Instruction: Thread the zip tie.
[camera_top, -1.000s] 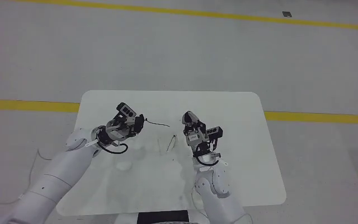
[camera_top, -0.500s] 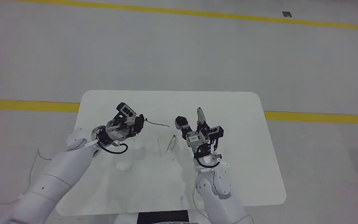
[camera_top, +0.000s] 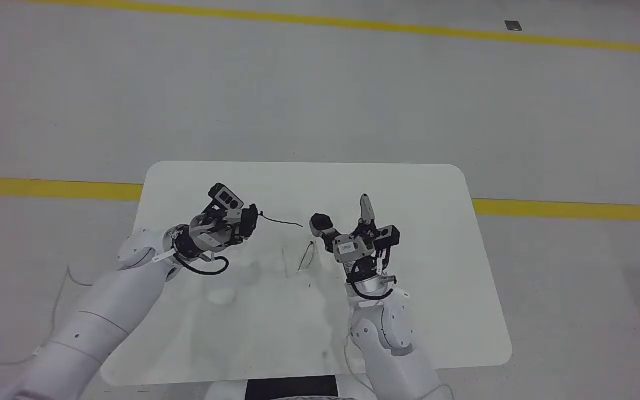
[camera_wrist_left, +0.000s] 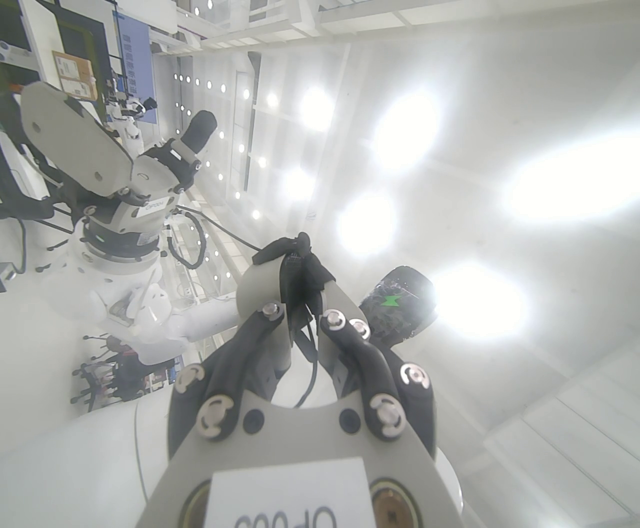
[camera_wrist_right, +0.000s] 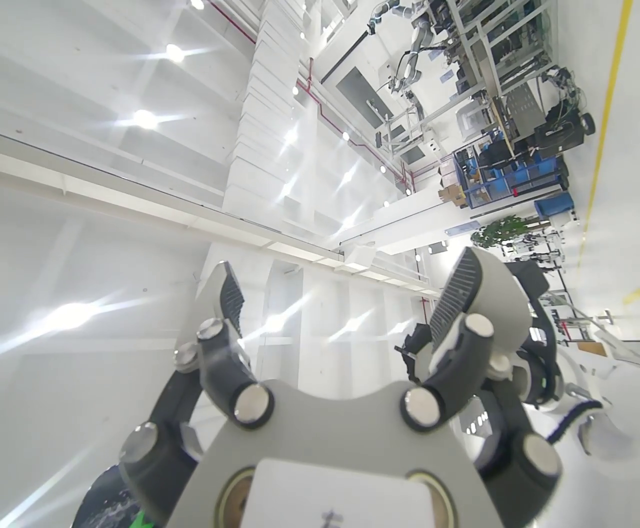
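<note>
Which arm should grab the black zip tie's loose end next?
Probably the right. The right gripper is open and empty near the free end of the zip tie, while the left gripper is shut on its other end.

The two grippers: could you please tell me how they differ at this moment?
The left gripper is shut on the zip tie; the right gripper is open. The left gripper holds the tie's end, while the right gripper is empty. Both are above the table.

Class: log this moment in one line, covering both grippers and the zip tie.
left gripper: shut on zip tie | right gripper: open, empty, near tie's free end | threading: not done
</note>
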